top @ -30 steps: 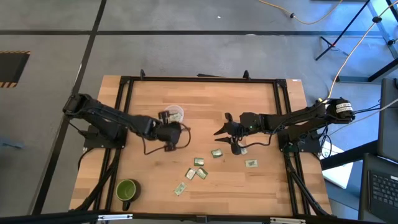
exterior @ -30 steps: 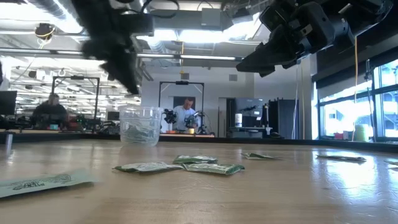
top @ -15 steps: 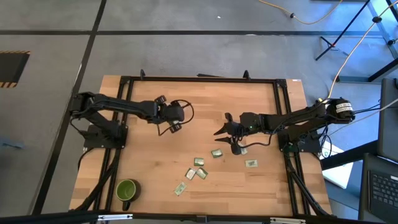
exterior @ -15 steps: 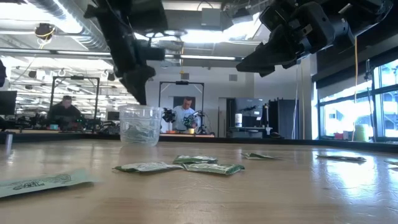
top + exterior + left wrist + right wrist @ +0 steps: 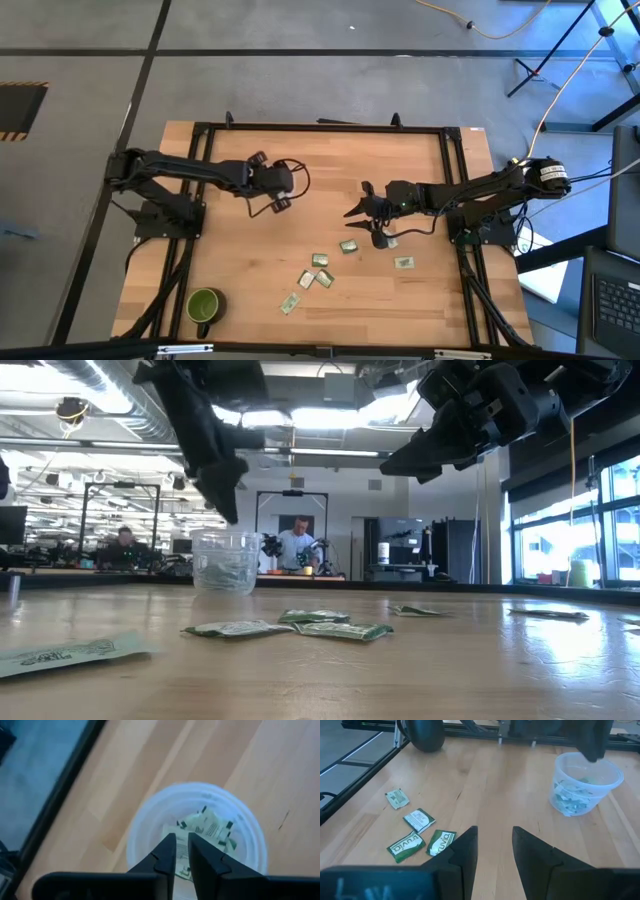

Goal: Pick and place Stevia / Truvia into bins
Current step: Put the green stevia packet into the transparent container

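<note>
The clear plastic cup stands on the table with several green and white sachets inside. My left gripper points down right above the cup's mouth and hides it in the high view. Its fingers are nearly together, with nothing between them. My right gripper hovers open and empty above the table's middle right, over loose sachets. More sachets lie flat toward the near edge. My left gripper holds nothing between its two fingers, coming from above and pointing down. Only a strip of paper shows in the narrow gap, and it lies in the cup below. The gripper is lifted clear, over the cup's mouth.
A green mug stands at the near left corner. Loose sachets lie near the right gripper and toward the near edge. Black frame rails run along the table's left and right sides. People sit in the room beyond.
My left gripper has gone from the near side of the cup toward the table's far edge and now is over the cup's mouth. It is still moving.
</note>
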Robot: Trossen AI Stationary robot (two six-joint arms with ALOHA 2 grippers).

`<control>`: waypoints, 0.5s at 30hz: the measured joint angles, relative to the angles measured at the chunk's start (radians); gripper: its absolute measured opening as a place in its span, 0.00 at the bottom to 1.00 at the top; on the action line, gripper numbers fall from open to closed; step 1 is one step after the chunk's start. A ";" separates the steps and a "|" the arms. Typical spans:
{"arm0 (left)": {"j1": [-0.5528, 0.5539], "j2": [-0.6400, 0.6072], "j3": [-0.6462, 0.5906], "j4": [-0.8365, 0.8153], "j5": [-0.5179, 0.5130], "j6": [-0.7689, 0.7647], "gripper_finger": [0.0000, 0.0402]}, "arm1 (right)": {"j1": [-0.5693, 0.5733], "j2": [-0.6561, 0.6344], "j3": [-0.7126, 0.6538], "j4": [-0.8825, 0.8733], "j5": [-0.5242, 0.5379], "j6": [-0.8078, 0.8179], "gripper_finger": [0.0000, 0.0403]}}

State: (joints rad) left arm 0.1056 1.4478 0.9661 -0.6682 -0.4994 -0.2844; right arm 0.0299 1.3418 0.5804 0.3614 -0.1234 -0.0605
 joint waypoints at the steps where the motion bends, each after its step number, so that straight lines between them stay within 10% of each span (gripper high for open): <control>1: -0.004 -0.015 0.000 0.000 -0.008 0.000 0.13 | 0.000 0.000 0.000 0.000 0.000 0.000 0.31; 15: -0.200 -0.213 -0.095 0.227 -0.038 -0.008 0.15 | 0.002 0.000 0.000 -0.173 -0.011 0.052 0.31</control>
State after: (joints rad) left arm -0.0946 1.2352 0.8713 -0.4416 -0.5375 -0.2928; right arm 0.0321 1.3422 0.5808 0.1880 -0.1341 -0.0085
